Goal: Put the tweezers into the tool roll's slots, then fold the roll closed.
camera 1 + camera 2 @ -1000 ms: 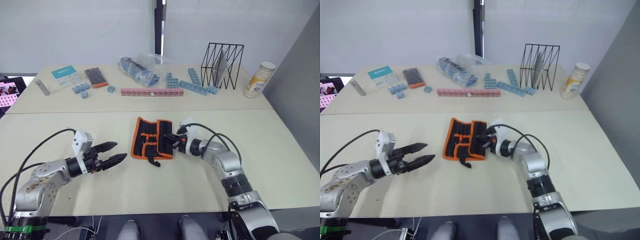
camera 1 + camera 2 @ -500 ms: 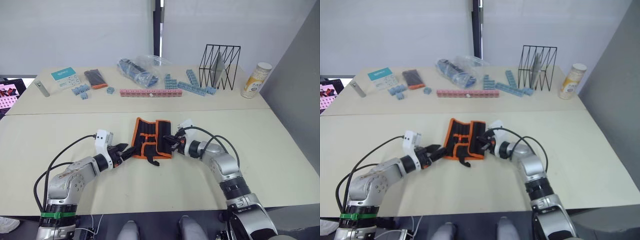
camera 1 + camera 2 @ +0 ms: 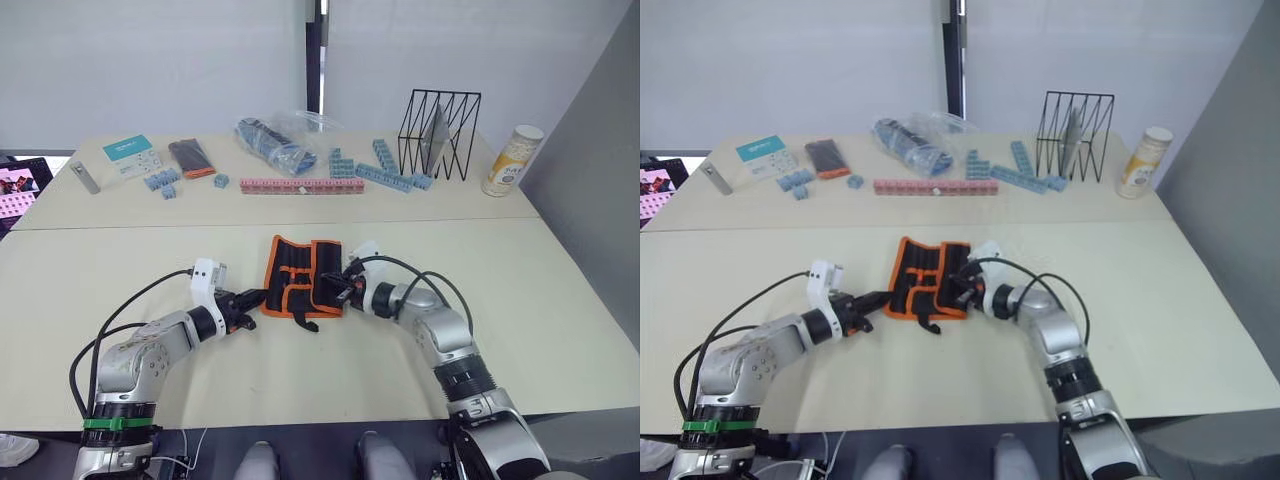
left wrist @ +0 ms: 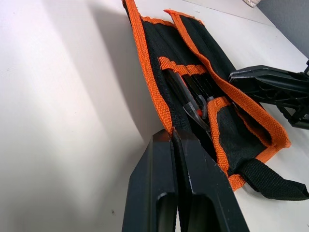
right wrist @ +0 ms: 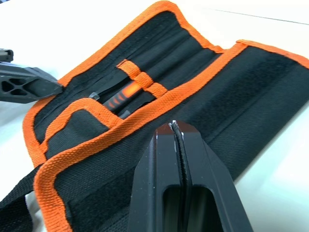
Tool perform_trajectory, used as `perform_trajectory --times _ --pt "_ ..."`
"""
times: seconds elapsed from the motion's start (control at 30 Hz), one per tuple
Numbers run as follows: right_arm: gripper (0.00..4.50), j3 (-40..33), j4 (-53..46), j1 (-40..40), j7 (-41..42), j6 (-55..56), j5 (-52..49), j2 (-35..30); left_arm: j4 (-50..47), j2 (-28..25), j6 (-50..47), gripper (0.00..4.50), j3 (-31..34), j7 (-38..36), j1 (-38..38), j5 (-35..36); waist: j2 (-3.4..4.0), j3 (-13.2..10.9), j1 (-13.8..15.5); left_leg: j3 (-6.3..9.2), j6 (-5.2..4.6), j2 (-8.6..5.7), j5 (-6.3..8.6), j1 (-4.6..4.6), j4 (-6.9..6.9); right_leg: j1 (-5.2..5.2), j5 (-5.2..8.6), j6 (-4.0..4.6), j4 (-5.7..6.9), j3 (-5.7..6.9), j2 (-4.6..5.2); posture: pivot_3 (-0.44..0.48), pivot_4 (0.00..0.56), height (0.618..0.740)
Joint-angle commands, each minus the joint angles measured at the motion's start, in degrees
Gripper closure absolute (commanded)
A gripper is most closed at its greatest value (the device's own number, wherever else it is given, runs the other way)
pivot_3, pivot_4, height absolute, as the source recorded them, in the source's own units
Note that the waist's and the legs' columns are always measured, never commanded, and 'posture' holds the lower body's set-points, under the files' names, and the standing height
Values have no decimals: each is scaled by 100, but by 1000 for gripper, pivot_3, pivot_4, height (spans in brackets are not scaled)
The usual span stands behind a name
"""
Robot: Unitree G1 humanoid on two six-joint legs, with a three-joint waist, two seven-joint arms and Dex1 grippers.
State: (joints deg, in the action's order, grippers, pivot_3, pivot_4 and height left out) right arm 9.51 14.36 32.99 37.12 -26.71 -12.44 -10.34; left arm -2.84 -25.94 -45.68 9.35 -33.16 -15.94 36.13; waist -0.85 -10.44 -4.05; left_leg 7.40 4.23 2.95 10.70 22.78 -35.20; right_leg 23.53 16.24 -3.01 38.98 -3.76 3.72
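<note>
Since a second ago the left gripper (image 3: pixel 252 297) has closed and moved in a few centimetres to the left edge of the tool roll (image 3: pixel 303 276), and the right gripper (image 3: pixel 341 287) has pushed a little further onto the roll's right flap. On the pale table (image 3: pixel 560 330), the roll lies near the middle of the front half, partly folded, its right flap turned over the inner face and its black strap (image 4: pixel 270 180) trailing off the near end. In the left wrist view the left gripper's two black fingers (image 4: pixel 159 193) are pressed together with no gap, their tips at the roll's orange binding. In the right wrist view the right gripper's fingers (image 5: pixel 159 179) are likewise closed tight, with a thin dark strip between them that cannot be identified, tips resting on the folded flap's black face. Tweezers (image 4: pixel 193 104) sit in the slots (image 5: pixel 159 60) under the short orange band; how many cannot be counted. Farther back stand a black wire rack (image 3: pixel 443 132), a clear bag of blue parts (image 3: pixel 278 138), a pink strip of blocks (image 3: pixel 302 185), loose blue blocks (image 3: pixel 385 170), a cylindrical canister (image 3: pixel 516 158) with an unreadable yellow label, a teal-topped box (image 3: pixel 131 153) whose print cannot be read, a black-and-orange flat pack (image 3: pixel 191 155) and a grey metal bar (image 3: pixel 85 175).
</note>
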Motion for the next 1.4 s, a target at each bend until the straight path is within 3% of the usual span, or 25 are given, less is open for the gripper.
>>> perform_trajectory --times 0.03,0.53,0.97,1.07,1.4 --pt "4500 139 -64 -76 34 -100 83 20 -92 -131 42 4470 194 -61 -129 48 0 0 -1 1 0 0 0 0 0 0 0 0 0 0 0 0 150 702" --pt "4500 469 -274 -82 -178 -180 315 215 -140 -1800 -160 4470 328 -1577 234 268 -1 -1 -100 0 0 7 0 -6 24 8 1 -1 -7 -6 -10 0 150 702" --pt "4500 339 193 444 272 379 150 237 80 -1959 94 4470 222 -1815 213 -12 -3 -2 -127 0 0 9 0 8 25 27 0 1 -6 -10 -15 0 150 702" --pt "4500 397 396 564 332 509 259 255 101 -2019 101 4470 191 -1910 216 -59 -3 -3 -125 0 2 9 -2 42 24 63 -3 5 -1 -12 -15 0 150 702" --pt "4500 772 1189 691 139 484 898 305 106 -2140 261 4470 147 -2259 47 -149 -4 -2 -147 -1 5 10 -4 35 26 60 -7 12 0 -13 -18 0 150 702"
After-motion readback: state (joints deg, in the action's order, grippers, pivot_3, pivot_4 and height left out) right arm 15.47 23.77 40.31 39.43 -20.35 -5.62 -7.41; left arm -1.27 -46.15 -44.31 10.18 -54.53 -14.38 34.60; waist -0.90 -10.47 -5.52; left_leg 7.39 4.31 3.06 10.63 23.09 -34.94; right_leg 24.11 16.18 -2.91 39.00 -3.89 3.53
